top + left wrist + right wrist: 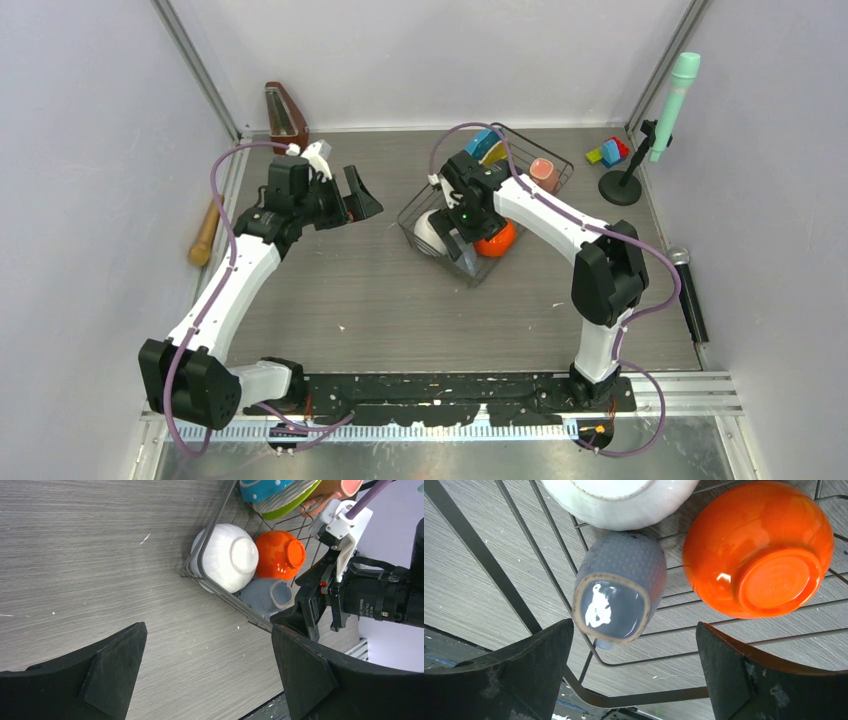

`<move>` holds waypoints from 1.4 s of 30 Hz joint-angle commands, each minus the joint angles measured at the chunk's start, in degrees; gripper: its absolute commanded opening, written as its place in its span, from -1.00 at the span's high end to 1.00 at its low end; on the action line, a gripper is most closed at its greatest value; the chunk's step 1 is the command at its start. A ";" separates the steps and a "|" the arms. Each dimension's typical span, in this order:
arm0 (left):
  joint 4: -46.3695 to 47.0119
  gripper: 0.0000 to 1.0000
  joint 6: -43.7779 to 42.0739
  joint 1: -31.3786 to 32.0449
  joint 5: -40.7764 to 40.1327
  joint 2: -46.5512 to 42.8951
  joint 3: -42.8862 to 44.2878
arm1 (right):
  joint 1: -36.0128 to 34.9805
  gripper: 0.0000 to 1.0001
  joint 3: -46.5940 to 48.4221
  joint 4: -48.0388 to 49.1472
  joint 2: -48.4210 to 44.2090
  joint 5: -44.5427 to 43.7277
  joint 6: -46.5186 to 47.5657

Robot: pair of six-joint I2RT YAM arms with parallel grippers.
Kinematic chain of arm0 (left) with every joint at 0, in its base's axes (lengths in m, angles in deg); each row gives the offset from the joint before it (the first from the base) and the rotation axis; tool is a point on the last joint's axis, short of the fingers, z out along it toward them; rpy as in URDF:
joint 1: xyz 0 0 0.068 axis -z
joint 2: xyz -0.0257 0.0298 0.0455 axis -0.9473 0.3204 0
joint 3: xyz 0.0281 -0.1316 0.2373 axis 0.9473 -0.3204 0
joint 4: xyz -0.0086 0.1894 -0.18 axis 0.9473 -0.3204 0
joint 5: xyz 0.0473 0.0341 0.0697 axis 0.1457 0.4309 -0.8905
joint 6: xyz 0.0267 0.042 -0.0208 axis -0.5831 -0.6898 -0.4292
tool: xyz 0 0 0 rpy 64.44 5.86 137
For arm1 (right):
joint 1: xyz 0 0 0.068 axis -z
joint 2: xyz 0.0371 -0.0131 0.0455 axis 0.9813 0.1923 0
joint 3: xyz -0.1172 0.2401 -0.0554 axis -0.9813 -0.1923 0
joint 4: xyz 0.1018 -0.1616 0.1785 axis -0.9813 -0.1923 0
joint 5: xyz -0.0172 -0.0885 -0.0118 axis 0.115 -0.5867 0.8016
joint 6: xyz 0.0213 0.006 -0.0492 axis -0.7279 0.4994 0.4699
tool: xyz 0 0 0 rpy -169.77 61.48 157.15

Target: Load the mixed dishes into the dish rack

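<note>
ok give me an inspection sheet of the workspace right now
surface: grey wood-grain table, white specks.
job's things: dish rack holds white bowl, orange bowl and grey mug at its near end, blue dotted plate, green plate and pink mug at the far end; no dishes seen outside it.
clutter: wooden metronome, wooden handle, toy blocks, green microphone on a stand, black microphone, around the edges.
grippers: left gripper open, empty, over bare table; right gripper open, empty, above the grey mug.
cables: purple cables loop along both arms.
surroundings: plain grey walls, metal frame posts.
</note>
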 commanded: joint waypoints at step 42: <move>12.66 -0.99 -3.71 -0.11 -35.25 -19.63 -27.33 | 17.64 -0.99 -61.17 59.47 -54.65 -47.72 -24.02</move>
